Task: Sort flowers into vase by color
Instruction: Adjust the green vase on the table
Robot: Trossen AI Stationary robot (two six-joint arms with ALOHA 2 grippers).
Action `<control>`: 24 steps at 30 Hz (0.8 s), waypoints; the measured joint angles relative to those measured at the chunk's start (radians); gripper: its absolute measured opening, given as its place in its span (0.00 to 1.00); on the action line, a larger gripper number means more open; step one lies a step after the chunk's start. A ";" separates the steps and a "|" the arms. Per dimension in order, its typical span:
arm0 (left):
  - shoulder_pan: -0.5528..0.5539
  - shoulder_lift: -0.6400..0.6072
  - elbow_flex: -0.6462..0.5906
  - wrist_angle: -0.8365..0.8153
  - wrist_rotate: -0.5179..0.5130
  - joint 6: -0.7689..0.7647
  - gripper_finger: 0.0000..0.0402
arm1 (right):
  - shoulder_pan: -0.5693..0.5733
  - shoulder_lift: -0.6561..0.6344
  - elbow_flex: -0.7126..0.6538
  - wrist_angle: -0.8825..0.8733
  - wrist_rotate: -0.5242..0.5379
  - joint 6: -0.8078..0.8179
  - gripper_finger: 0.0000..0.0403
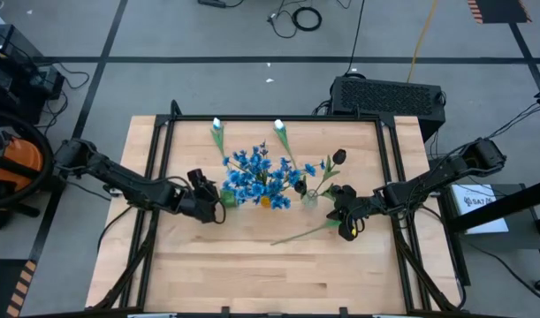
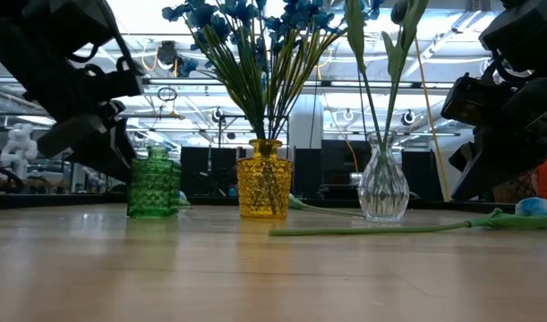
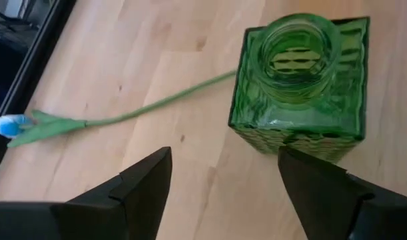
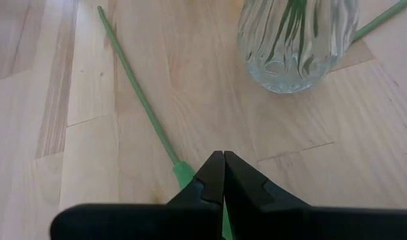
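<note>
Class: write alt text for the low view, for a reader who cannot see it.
Three vases stand in a row on the wooden table: a green vase, empty; a yellow vase of blue flowers; and a clear vase of green stems. One loose stem lies flat in front.

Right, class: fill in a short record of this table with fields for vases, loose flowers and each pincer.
green vase: empty
yellow vase: blue flowers
clear vase: green stems
loose flowers: white-tipped stem behind the green vase; long stem beside the clear vase
left pincer: open, at the green vase
right pincer: shut, over the long stem
</note>
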 joint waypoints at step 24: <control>0.165 -0.001 0.111 -0.167 -0.177 -0.082 0.35 | 0.000 0.000 0.000 0.000 -0.002 -0.003 0.00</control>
